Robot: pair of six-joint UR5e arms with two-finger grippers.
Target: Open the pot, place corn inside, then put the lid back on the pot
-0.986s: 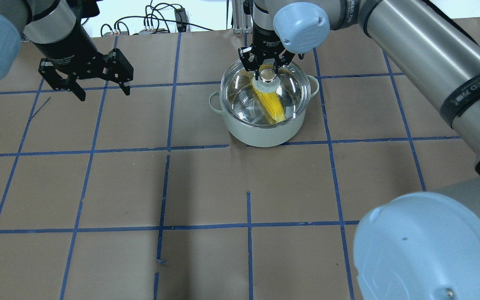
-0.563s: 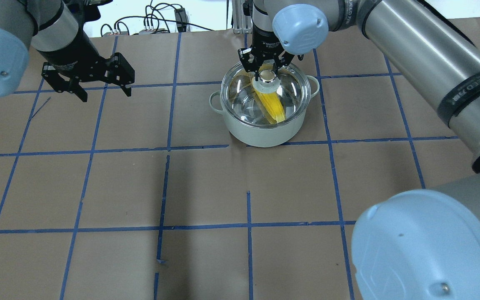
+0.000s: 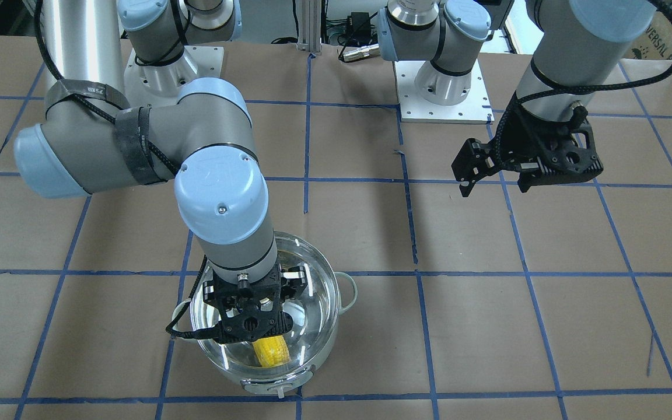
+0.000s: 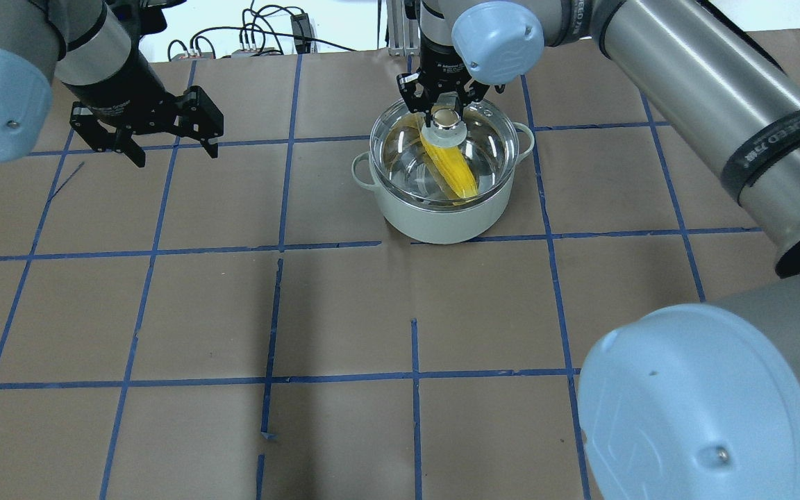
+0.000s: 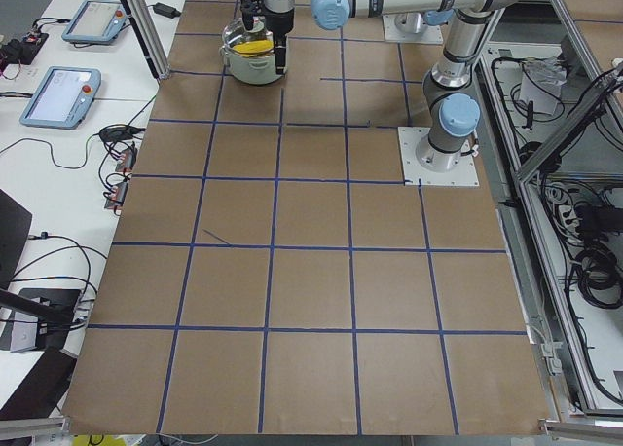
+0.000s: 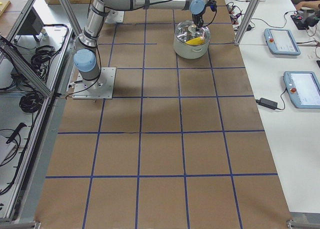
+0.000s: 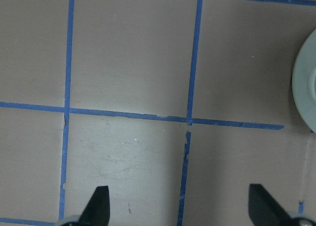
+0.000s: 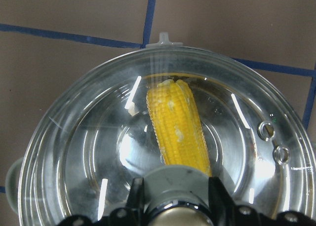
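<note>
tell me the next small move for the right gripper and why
Probably release and lift the right gripper straight up: the clear domed glass lid already sits on the mint-white steel pot with the yellow corn cob inside, fingers flanking its knob.

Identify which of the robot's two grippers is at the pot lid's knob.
The right gripper: its fingers flank the knob of the lid. The left gripper hangs open, apart from the pot.

right arm (image 4: 685,76): reaches far across, wrist vertical | right gripper (image 4: 446,115): points straight down, fingers clamped on lid (image 4: 485,149) knob | left arm (image 4: 87,42): held above table | left gripper (image 4: 173,154): points down, jaws wide apart
</note>
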